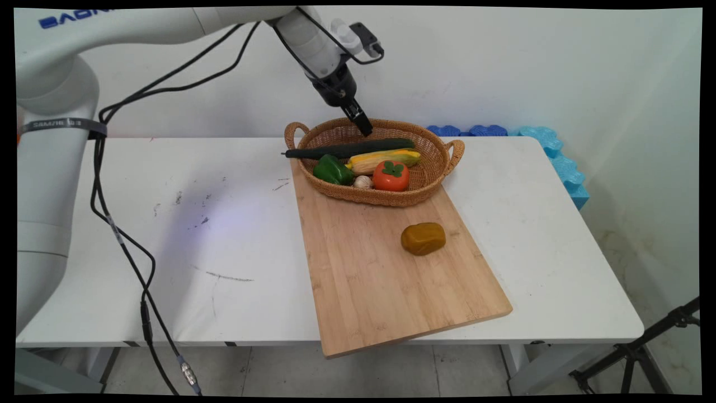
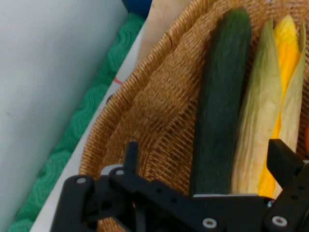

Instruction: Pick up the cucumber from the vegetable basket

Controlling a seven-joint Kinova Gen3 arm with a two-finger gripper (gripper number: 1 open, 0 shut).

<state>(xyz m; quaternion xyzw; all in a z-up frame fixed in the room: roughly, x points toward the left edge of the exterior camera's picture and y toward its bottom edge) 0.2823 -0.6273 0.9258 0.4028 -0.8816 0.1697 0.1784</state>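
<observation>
1. Black gripper (image 1: 366, 130) spread wide, holding nothing, just above a dark green cucumber (image 1: 349, 149).
2. Cucumber lying in a wicker basket (image 1: 430, 176) beside corn (image 1: 383, 159), on a wooden board (image 1: 369, 268).

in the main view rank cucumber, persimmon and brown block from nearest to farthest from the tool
From the tool:
1. Cucumber, just under the tip, across the basket's back.
2. Persimmon, at the basket's front.
3. Brown block, on the cutting board, outside the basket.
</observation>
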